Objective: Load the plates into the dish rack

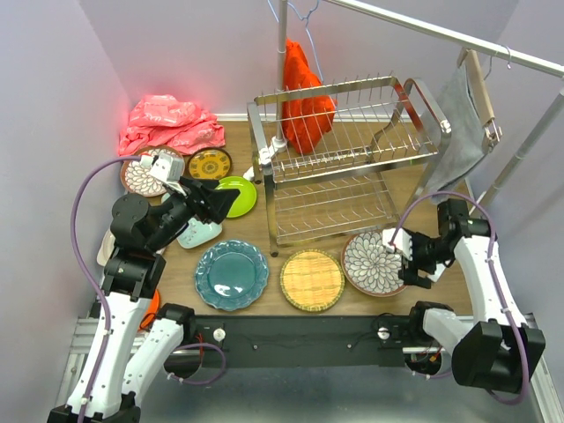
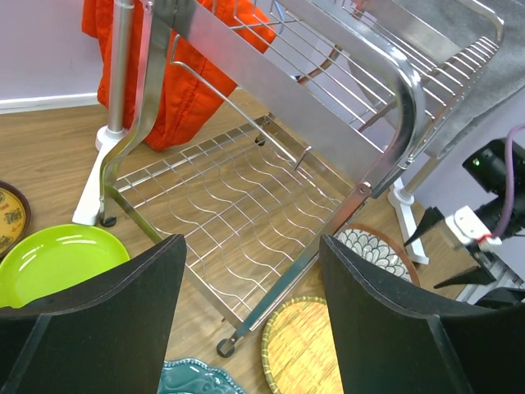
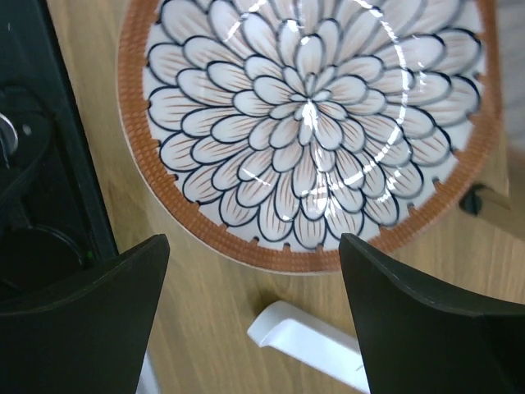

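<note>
Mock-up robot lab cell: bare lilac walls, wooden table, overhead metal rail.

Poised left arm over surface's left edge, right arm low by right edge; both jaws wide, empty.

Scalloped plate, woven plate, petal plate in a row before the dish rack.

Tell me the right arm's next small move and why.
Probably ease the right gripper down until its open fingers straddle the petal plate's brown rim, then close: the plate lies flat on the table, ungripped, its rim lined up between the fingers.
</note>
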